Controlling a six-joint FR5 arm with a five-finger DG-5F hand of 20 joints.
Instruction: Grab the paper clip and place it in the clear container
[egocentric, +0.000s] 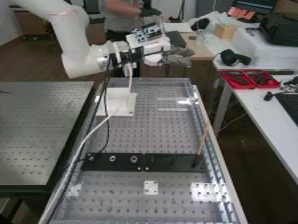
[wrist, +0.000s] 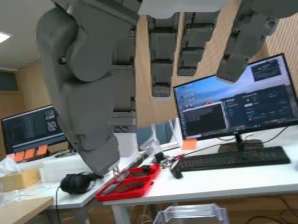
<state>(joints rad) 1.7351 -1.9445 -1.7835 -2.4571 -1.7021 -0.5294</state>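
In the wrist view we see a clear plastic container (wrist: 191, 211) in the foreground, in front of the white desk (wrist: 199, 175). Our hand (egocentric: 174, 56) is raised past the far end of the perforated bench (egocentric: 136, 140), its fingers (wrist: 163, 55) extended and its thumb (wrist: 86, 95) a little apart from them. The white arm (egocentric: 78, 50) reaches in from the upper left. Lower down, we see a white plate (egocentric: 124, 111) near the bench's far end, and a wooden stick (egocentric: 202, 142) slanting up from the black crossbar (egocentric: 169, 161). On the desk sit a red tray (wrist: 130, 192) of tools, a keyboard (wrist: 236, 159) and a monitor (wrist: 249, 102).
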